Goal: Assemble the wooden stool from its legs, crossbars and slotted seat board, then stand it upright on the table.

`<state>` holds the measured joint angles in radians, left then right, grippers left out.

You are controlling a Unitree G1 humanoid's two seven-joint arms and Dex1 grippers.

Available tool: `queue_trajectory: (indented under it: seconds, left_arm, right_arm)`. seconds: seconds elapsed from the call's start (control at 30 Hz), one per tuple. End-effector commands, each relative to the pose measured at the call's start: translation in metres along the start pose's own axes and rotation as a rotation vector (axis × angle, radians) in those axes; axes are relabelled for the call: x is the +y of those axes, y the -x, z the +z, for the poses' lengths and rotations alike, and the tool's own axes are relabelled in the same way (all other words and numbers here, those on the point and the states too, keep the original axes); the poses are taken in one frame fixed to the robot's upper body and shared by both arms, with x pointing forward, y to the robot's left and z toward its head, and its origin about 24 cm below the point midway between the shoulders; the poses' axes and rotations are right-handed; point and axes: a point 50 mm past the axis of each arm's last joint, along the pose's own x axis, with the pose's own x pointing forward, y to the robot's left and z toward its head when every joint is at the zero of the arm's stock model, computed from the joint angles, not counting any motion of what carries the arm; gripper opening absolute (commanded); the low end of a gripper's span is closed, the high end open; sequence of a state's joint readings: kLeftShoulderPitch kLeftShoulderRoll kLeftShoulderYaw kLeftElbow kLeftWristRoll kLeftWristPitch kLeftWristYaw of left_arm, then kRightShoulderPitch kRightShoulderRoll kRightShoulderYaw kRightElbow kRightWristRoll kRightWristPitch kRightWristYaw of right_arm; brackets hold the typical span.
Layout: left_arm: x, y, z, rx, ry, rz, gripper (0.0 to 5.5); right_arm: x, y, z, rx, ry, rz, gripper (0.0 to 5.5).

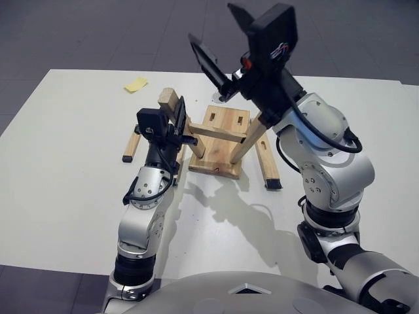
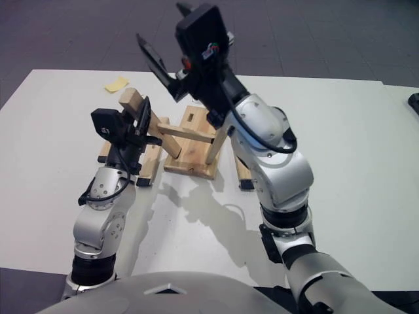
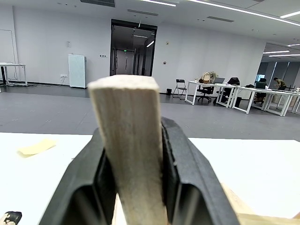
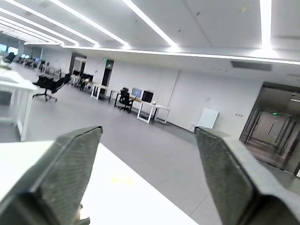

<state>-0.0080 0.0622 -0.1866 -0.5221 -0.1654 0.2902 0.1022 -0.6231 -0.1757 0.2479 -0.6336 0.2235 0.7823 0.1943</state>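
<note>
The slotted seat board (image 1: 221, 124) lies flat on the white table (image 1: 65, 170). Two wooden legs stand up from it at a slant, joined by a crossbar (image 1: 216, 134). My left gripper (image 1: 178, 116) is shut on the left leg (image 1: 171, 103) near its top end; in the left wrist view the leg (image 3: 129, 140) fills the gap between the black fingers (image 3: 187, 178). The right leg (image 1: 251, 139) stands free. My right gripper (image 1: 222, 39) hangs open well above the stool, with nothing between its fingers (image 4: 63, 173).
A loose leg (image 1: 132, 145) lies left of my left arm, and another with a black foot (image 1: 267, 165) lies right of the board. A third wooden piece (image 2: 149, 167) lies under my left gripper. A yellow note (image 1: 136, 84) sits at the far left.
</note>
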Motion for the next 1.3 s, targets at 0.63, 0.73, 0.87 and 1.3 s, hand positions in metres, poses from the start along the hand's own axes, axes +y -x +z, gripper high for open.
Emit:
queue_trajectory:
  seconds: [0.63, 0.73, 0.87, 1.3]
  left_arm:
    - [0.026, 0.031, -0.095, 0.588, -0.155, 0.051, 1.05]
    - [0.025, 0.03, -0.094, 0.584, -0.154, 0.05, 1.05]
    - [0.023, 0.029, -0.093, 0.58, -0.15, 0.049, 1.05]
    - [0.023, 0.024, -0.091, 0.566, -0.152, 0.048, 1.05]
  right_arm:
    - [0.025, 0.014, -0.079, 0.437, 0.085, 0.033, 0.0]
    - [0.028, 0.017, -0.091, 0.492, 0.083, 0.048, 0.0]
    - [0.021, 0.007, -0.076, 0.361, 0.124, -0.025, 0.0]
    - [0.039, 0.021, -0.117, 0.699, -0.051, 0.094, 0.0]
